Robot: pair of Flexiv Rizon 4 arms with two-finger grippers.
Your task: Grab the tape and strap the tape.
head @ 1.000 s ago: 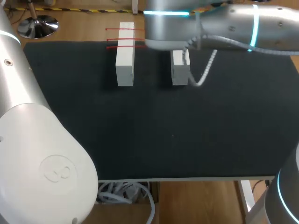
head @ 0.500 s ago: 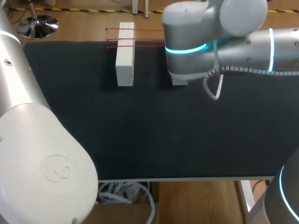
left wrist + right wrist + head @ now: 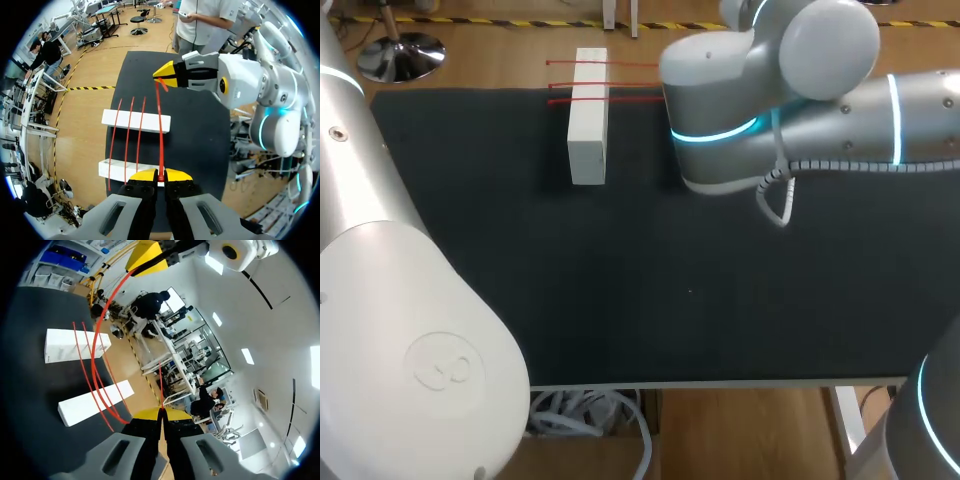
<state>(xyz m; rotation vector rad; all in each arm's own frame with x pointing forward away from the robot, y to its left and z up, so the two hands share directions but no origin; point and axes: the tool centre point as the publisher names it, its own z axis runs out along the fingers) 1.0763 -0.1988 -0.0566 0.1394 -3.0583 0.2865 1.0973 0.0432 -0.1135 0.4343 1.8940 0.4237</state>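
Observation:
Two white blocks lie side by side on the black mat; the head view shows one block (image 3: 587, 115), and my right arm (image 3: 770, 100) hides the other. Three red tape strands (image 3: 610, 85) lie stretched across them. In the left wrist view my left gripper (image 3: 161, 176) is shut on one end of a fourth red tape (image 3: 160, 125), which runs over both blocks (image 3: 136, 120) to my right gripper (image 3: 167, 80). Seen from the right wrist, my right gripper (image 3: 161, 412) is shut on the tape (image 3: 97, 335), which arcs up to the left gripper (image 3: 147, 255).
The black mat (image 3: 620, 280) covers the table, and the blocks sit near its far edge. My left arm (image 3: 390, 300) fills the near left corner of the head view. Neither gripper shows in the head view.
My right arm has swung nearer and lower over the far side of the mat and now covers the right block. The left arm and the left block have not moved.

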